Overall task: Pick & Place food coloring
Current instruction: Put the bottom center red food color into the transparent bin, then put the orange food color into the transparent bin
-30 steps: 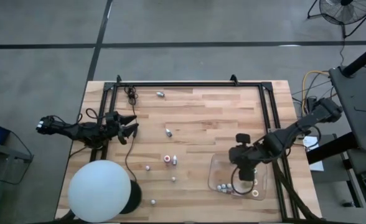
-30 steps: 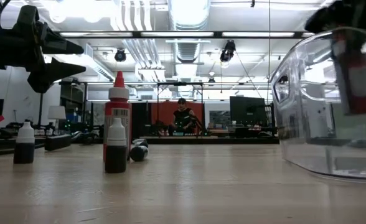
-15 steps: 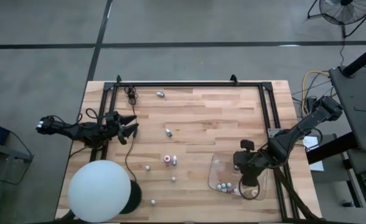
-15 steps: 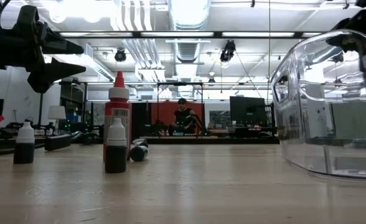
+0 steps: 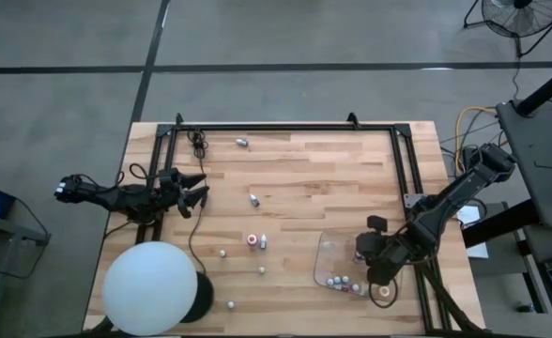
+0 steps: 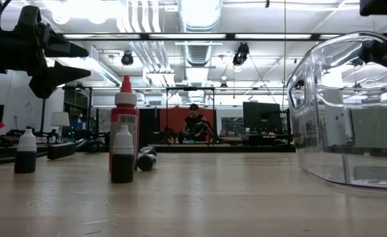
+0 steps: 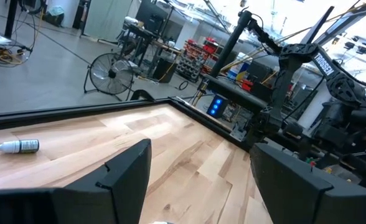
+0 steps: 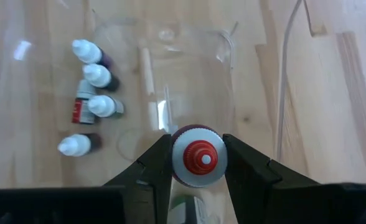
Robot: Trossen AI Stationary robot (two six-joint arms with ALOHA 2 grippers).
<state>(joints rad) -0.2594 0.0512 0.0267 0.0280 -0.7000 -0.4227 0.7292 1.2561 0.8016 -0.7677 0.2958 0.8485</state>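
While right gripper (image 8: 197, 180) hangs over clear shallow plastic tray (image 5: 325, 252) at table's right front, fingers clamp red-capped food coloring bottle (image 8: 198, 155); four white-capped bottles (image 8: 91, 77) lie in tray below. Left gripper (image 5: 193, 189) waits at left table edge, fingers spread, nothing held. More small bottles (image 5: 254, 240) scattered mid-table, big white ball (image 5: 150, 287) front left

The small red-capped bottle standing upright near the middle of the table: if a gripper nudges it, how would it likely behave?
The small red-capped food coloring bottle looks tall for its narrow base, so a sideways nudge would probably tip it. Its round body would then likely roll, like the small bottle lying on its side. It is probably light, so a push may slide it across the wooden table.
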